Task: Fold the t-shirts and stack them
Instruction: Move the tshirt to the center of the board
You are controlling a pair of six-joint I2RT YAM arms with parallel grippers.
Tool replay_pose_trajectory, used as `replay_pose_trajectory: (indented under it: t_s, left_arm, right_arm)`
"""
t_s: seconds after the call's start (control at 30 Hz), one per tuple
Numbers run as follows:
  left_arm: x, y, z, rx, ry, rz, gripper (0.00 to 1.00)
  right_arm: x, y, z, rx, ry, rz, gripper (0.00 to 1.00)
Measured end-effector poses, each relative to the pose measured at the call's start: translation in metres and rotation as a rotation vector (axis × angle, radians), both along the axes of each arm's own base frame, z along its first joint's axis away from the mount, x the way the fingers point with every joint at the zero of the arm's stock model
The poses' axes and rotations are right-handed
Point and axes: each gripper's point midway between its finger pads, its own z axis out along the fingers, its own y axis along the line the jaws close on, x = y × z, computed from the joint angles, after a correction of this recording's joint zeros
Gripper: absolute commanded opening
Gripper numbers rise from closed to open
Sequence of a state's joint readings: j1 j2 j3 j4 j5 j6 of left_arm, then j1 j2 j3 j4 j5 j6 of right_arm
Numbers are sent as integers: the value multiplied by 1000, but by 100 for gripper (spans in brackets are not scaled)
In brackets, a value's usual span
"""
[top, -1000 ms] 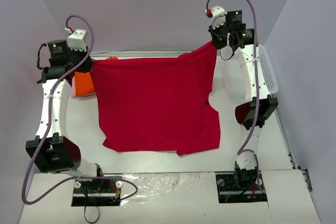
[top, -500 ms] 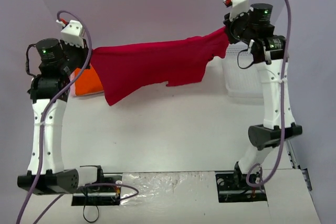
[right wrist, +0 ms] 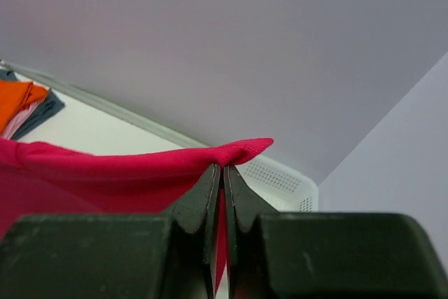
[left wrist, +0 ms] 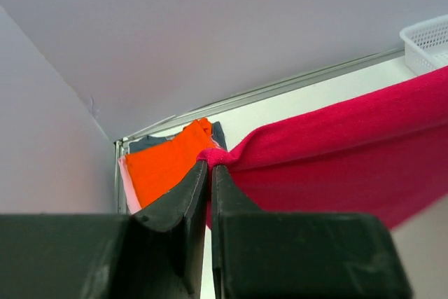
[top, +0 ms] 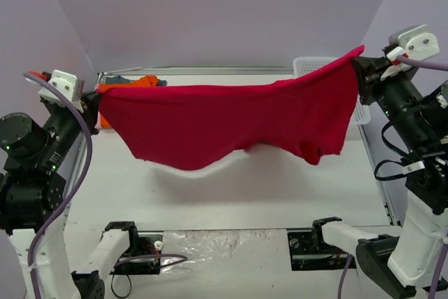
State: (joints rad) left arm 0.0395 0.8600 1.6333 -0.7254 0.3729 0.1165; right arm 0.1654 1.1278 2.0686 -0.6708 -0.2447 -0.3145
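Observation:
The large crimson-red t-shirt [top: 224, 120] hangs stretched in the air between both arms, sagging in the middle above the table. My left gripper [top: 96, 97] is shut on its left corner [left wrist: 217, 157]. My right gripper [top: 358, 61] is shut on its right corner [right wrist: 241, 150]. A folded stack lies at the back left: the orange shirt [left wrist: 164, 166] on top, the pale pink one [left wrist: 128, 185] and the grey-blue one [left wrist: 150, 142] under it. The orange shirt also shows in the top view [top: 143, 81] and the right wrist view [right wrist: 17, 99].
A white mesh basket [top: 315, 65] stands at the back right, partly behind the red shirt; it shows in the left wrist view [left wrist: 427, 43] and the right wrist view [right wrist: 280, 180]. Grey walls close in the table on three sides.
Both arms have risen and swung outward and toward the near side, lifting the red shirt fully off the table and pulling it taut between them.

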Motion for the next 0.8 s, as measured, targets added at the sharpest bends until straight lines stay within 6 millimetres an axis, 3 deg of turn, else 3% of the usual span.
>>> replay_pose_trajectory:
  t_s: [0.07, 0.13, 0.2, 0.27, 0.33, 0.4, 0.47, 0.57, 0.6, 0.63, 0.67, 0.7, 0.8]
  left_arm:
    - [5, -1, 9, 0, -11, -4, 2]
    - [20, 0, 10, -2, 2, -6, 2]
    - [42, 0, 1, -3, 41, -7, 2]
    - [67, 2, -14, -5, 93, -6, 2]
    - [93, 3, -32, -4, 141, -3, 2]
    - [123, 4, -59, 1, 204, -1, 2]
    - [153, 5, -100, 7, 296, 3, 2]
    - [193, 7, -163, 27, 424, 10, 2]
    - [205, 6, -185, 37, 466, 8, 7]
    - [217, 4, -205, 50, 504, 8, 75]
    - [231, 3, -225, 73, 532, 9, 94]
    - [242, 2, -246, 93, 566, 8, 94]
    - [269, -4, -302, 148, 662, 11, 94]
  right_arm:
    - [-4, -3, 18, 9, -50, -15, 0]
    - [9, -3, 24, 9, -55, -24, 0]
    - [38, 0, 17, -1, -19, -34, 0]
    - [82, 4, -5, -16, 53, -49, 0]
    - [130, 10, -38, -36, 144, -65, 0]
    - [187, 16, -89, -63, 262, -78, 0]
    - [235, 22, -147, -94, 379, -91, 0]
    - [285, 28, -229, -146, 527, -111, 0]
    - [299, 28, -256, -163, 571, -121, 2]
    - [312, 30, -277, -177, 600, -131, 52]
    - [327, 31, -298, -187, 623, -141, 76]
    - [339, 32, -317, -200, 637, -152, 89]
    - [362, 33, -381, -261, 707, -184, 93]
